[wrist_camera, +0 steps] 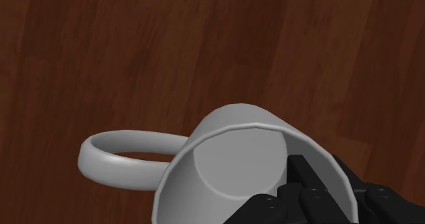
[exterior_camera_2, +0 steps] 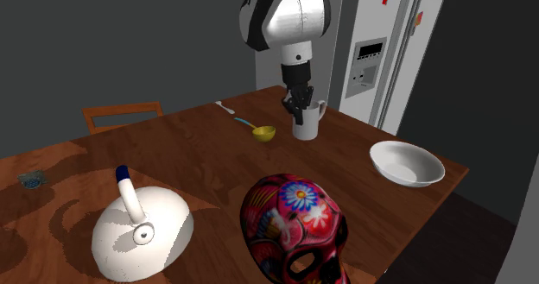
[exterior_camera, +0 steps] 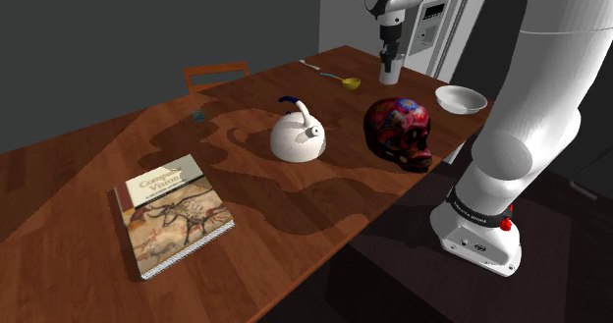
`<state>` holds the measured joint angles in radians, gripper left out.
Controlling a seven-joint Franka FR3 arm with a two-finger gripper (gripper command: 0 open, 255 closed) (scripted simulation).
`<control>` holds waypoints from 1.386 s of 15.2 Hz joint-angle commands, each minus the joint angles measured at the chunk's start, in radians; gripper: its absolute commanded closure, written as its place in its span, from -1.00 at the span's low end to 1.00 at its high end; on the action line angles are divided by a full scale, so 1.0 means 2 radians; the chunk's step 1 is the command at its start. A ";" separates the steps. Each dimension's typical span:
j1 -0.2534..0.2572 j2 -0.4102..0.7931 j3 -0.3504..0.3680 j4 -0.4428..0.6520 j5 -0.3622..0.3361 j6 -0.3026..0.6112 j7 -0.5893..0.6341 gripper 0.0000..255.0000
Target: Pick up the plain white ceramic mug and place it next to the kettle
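Note:
The white mug stands upright near the far end of the wooden table, with its handle sticking out to one side. My black gripper comes straight down onto it and is shut on the mug's rim wall, one finger inside and one outside. Whether the mug's base still touches the wood I cannot tell. The white kettle, with a dark blue handle top, sits mid-table, well apart from the mug.
A painted red skull stands beside the kettle. A white bowl lies near the table's edge, a yellow spoon beside the mug, a book at the near end. A fridge stands behind.

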<state>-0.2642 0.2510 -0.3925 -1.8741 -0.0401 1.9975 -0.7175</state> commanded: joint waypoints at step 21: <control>0.004 -0.037 -0.004 0.104 -0.012 -0.139 -0.005 1.00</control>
<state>-0.2572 0.1769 -0.3998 -1.6792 -0.0644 1.7339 -0.7261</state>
